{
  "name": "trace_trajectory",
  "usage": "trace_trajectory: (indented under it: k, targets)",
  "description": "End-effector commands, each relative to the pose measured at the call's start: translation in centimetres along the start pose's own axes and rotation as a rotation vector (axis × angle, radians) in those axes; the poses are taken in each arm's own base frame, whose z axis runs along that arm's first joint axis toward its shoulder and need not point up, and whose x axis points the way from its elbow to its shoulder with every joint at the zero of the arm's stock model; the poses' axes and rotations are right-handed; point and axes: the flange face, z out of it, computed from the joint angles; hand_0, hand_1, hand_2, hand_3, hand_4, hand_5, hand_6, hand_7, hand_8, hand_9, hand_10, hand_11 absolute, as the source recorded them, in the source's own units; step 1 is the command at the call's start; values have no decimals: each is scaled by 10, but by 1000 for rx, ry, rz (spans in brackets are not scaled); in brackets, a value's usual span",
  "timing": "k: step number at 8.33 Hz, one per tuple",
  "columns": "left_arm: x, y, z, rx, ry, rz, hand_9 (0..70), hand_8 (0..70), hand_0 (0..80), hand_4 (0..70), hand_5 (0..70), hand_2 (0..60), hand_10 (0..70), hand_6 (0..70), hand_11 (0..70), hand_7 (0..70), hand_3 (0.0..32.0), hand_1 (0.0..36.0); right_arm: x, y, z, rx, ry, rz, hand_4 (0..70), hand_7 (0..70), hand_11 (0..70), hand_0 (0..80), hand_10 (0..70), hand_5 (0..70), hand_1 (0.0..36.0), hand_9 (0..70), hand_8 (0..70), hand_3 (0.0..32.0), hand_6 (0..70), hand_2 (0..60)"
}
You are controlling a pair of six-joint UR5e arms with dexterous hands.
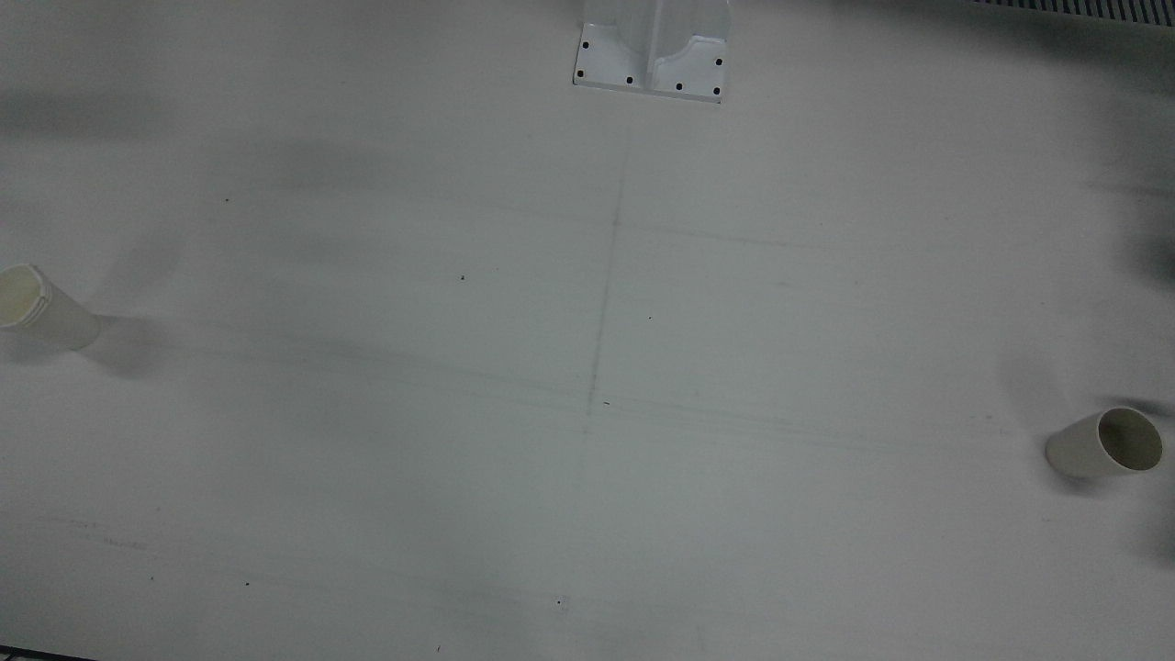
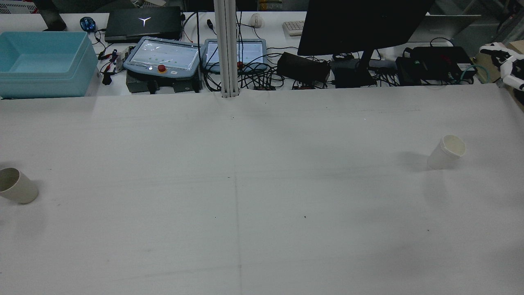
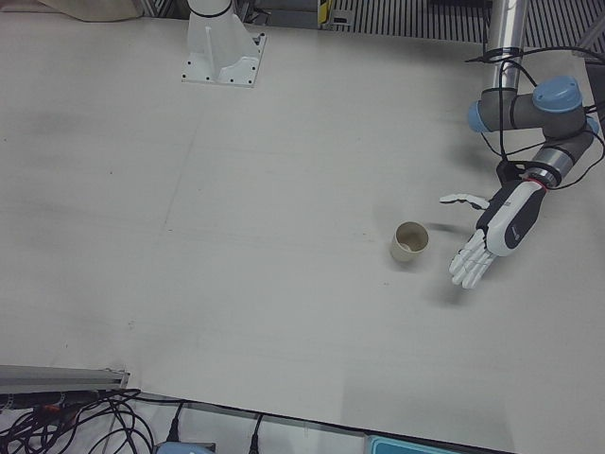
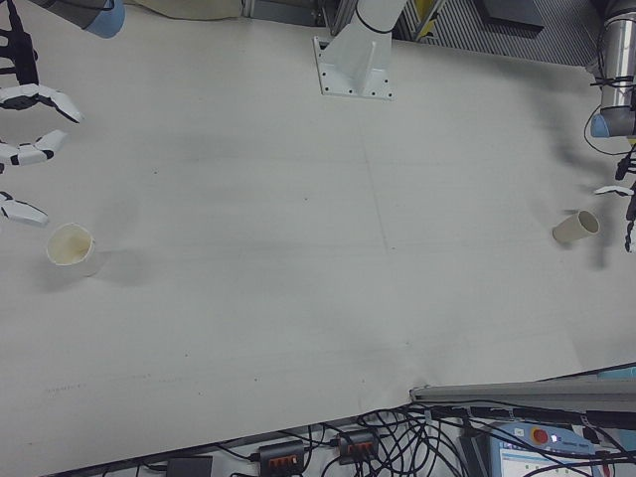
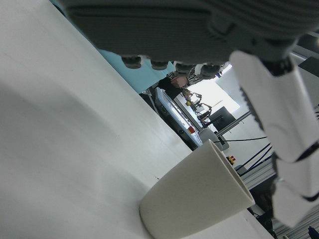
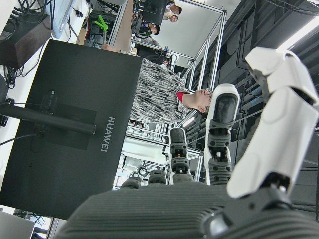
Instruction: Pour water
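The left hand (image 3: 499,230) is held spread beside the beige cup (image 3: 409,242); the right hand (image 4: 25,99), also spread, is seen near the white cup (image 4: 71,246).

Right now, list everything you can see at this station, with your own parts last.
Beige cup: one, upright, table's left half, beside the left hand.
White cup: one, upright, table's right half, near the right hand.
Table: one, white, under both cups.
Bin: one, light blue, behind the table.
Monitor: one, black, behind the table.
Teach pendants: two, grey, behind the table.
Left hand: one, white and black, open, empty.
Right hand: one, white, open, empty.
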Motion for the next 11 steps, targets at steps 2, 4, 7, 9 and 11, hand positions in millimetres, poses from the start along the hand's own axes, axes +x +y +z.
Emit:
trace_trajectory:
  k: [2, 4, 7, 9, 11]
  targets:
    - [-20, 19, 29, -16, 13, -22, 0, 0, 379, 71, 0, 204, 0, 1, 0, 30, 46, 86, 3, 2, 1, -2, 7, -1, 501, 222, 0, 469, 0, 409, 145, 30, 20, 0, 153, 316]
    - [-36, 31, 45, -18, 9, -32, 0, 0, 413, 71, 0, 212, 0, 6, 0, 36, 42, 110, 5, 2, 1, -1, 11, -2, 493, 222, 0, 469, 0, 403, 144, 30, 20, 0, 153, 312]
    - [-55, 44, 76, -31, 1, -49, 0, 0, 425, 63, 0, 217, 0, 4, 0, 35, 50, 120, 6, 7, 3, -11, 13, 1, 511, 225, 0, 470, 0, 409, 143, 31, 21, 0, 156, 314]
    - [-56, 44, 83, -30, 0, -49, 0, 0, 431, 62, 0, 218, 0, 6, 0, 36, 48, 125, 6, 10, 4, -17, 13, -2, 497, 227, 0, 471, 0, 405, 145, 31, 21, 0, 155, 311]
    - [-55, 44, 85, -32, 6, -58, 0, 0, 428, 63, 0, 209, 0, 8, 0, 39, 48, 119, 6, 10, 3, -13, 14, -3, 520, 233, 0, 471, 0, 414, 143, 32, 21, 0, 158, 316]
